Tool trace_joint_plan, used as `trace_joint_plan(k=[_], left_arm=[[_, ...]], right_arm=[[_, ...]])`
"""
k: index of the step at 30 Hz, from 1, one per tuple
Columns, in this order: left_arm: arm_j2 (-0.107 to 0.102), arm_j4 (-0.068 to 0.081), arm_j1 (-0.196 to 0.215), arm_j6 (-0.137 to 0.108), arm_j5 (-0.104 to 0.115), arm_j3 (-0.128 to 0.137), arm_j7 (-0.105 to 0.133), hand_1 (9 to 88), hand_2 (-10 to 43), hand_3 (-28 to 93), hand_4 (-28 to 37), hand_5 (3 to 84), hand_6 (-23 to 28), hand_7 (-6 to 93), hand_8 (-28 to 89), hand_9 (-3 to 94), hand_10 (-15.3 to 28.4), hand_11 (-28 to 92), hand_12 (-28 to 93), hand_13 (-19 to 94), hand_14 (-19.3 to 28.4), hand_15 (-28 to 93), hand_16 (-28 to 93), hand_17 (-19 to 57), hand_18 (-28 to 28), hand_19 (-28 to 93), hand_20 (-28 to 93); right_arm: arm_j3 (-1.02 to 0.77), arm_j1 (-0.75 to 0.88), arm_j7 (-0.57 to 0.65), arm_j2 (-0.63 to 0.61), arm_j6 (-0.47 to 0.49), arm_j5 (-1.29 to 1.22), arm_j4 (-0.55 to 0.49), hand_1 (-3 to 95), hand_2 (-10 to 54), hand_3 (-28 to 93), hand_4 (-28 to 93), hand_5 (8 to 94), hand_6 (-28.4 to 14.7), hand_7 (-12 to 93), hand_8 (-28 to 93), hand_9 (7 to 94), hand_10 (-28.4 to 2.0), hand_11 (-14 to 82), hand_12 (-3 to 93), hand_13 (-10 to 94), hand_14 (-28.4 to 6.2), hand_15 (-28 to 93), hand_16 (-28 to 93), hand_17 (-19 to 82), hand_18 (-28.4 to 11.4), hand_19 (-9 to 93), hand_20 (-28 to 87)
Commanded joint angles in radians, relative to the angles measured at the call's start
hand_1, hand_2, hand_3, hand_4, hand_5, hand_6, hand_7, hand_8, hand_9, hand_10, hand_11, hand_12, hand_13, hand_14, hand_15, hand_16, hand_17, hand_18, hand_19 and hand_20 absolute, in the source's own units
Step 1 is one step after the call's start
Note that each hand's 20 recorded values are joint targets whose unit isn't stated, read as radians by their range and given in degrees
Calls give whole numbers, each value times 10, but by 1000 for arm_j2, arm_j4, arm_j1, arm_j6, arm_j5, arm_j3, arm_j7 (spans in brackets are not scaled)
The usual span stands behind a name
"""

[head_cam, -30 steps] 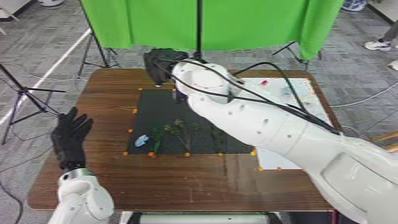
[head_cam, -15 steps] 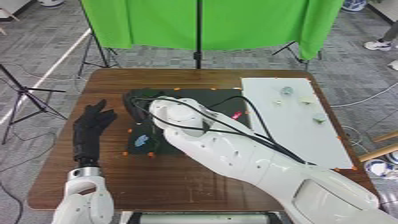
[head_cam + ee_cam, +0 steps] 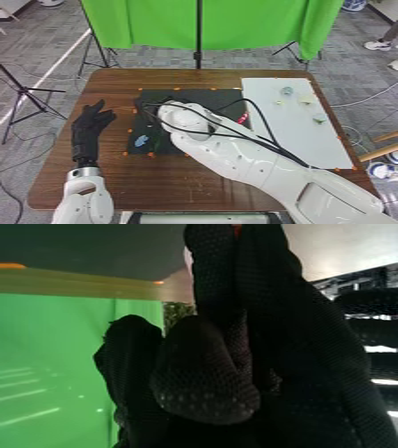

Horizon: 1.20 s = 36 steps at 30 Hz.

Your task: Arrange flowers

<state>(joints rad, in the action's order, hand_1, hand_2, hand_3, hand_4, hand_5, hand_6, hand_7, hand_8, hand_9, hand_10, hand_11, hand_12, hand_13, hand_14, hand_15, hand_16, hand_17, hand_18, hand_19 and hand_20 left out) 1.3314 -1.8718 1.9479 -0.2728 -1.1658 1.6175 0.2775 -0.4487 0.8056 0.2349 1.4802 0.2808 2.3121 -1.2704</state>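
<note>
Hand on the right arm (image 3: 149,108) is over the black mat (image 3: 195,94), by its left edge, and whether it grips anything, I can't tell! Down towards the mat's near left corner, there's the blue flower (image 3: 141,140), a green stem (image 3: 158,143) just beside it. Left hand (image 3: 89,127), fingers loosely spread, over the worktop's left side. Out right, small pale pieces (image 3: 320,118) on the white sheet (image 3: 280,135)
</note>
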Motion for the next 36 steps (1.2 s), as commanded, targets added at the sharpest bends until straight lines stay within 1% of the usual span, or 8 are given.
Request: trace_joint_plan(k=[1,6,11,13,17,23,27,36], left_arm=[[19,32,25,32,-18,2,-16,221,257,544,-283,463,101,55,-54,488,178,228,97,422,207,253,-53,127,182,329,128],[17,33,24,46,-21,3,-26,220,220,540,-283,464,103,53,-52,486,179,226,97,424,211,255,-51,126,182,327,129],[14,32,26,46,-22,3,-31,220,207,540,-283,464,103,52,-52,488,181,225,98,424,211,256,-51,124,182,325,130],[14,32,27,48,-21,3,-30,220,206,541,-283,464,104,51,-52,488,180,224,99,424,211,256,-51,124,183,325,131],[13,32,28,56,-24,3,-38,219,203,542,-283,464,104,52,-51,486,179,224,99,425,212,256,-51,123,183,323,131],[8,30,30,64,-21,10,-48,216,199,546,-283,464,104,52,-51,486,179,224,100,425,212,257,-51,122,183,322,132],[9,31,32,68,-16,14,-47,218,196,545,-283,464,104,52,-51,486,180,222,99,425,212,257,-51,121,183,322,133],[8,30,29,71,-15,12,-46,219,194,544,-283,465,103,51,-50,486,180,222,100,426,212,258,-50,119,184,320,133]], right_arm=[[-6,-2,35,-10,18,-37,-19,598,-95,549,-193,725,31,277,38,860,-92,56,365,922,8,658,311,629,-152,932,655],[-12,-5,35,-18,42,-35,-28,581,-95,544,-186,682,29,247,33,809,-97,84,327,917,6,654,307,622,-155,932,649],[-3,-14,35,-25,7,-19,-27,506,-95,652,-212,629,39,217,-23,719,-116,147,211,906,2,653,302,614,-155,932,643],[3,-22,38,-24,-15,-10,-24,500,-95,660,-215,625,40,217,-39,703,-115,147,200,904,1,653,300,611,-154,932,641],[11,-33,52,-31,-27,9,-24,498,-95,669,-219,617,43,221,-69,686,-116,138,189,902,1,654,297,611,-151,932,633],[9,-49,82,-50,64,-18,-47,488,-95,676,-214,593,47,217,-118,668,-117,124,180,902,-5,644,288,609,-147,932,624],[1,-48,117,-50,111,-63,-54,480,-95,672,-210,571,50,197,-117,655,-125,101,170,903,-9,627,285,607,-150,932,612],[-3,-53,112,-49,122,-106,-66,422,-95,654,-189,444,35,149,-107,658,-141,88,145,921,-18,572,284,605,-149,932,558]])
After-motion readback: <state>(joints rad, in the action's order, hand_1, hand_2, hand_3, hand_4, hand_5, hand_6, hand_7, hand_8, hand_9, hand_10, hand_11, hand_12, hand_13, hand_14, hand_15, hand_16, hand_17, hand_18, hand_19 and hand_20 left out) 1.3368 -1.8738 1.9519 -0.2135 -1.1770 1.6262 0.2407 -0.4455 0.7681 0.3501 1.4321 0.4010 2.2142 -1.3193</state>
